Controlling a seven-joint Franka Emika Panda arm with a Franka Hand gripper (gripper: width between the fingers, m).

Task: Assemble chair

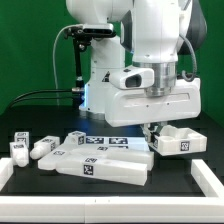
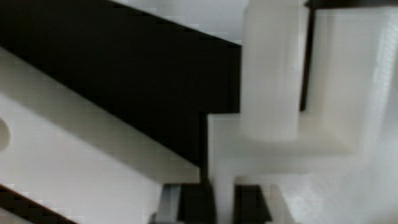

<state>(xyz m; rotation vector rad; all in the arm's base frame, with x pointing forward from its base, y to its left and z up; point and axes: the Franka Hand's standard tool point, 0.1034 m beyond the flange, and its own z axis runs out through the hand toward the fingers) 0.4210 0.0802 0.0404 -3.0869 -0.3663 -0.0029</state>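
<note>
Holding the boxy chair piece (image 1: 176, 141) just above the bench, the fingers (image 1: 151, 127) are closed on its thin wall; other chair pieces (image 1: 95, 160) lie close beside it on the bench (image 1: 60, 197).

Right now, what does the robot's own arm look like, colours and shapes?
Bulky glossy white robot arm with rounded shells and grey joint seams, ending in a wide boxy white hand. Its fingers look dark grey. Black cables trail behind its base.

Arm (image 1: 150, 35) upright, wrist (image 1: 158, 75) low, tool (image 1: 150, 127) downward, jaws tight on the chair piece.
</note>
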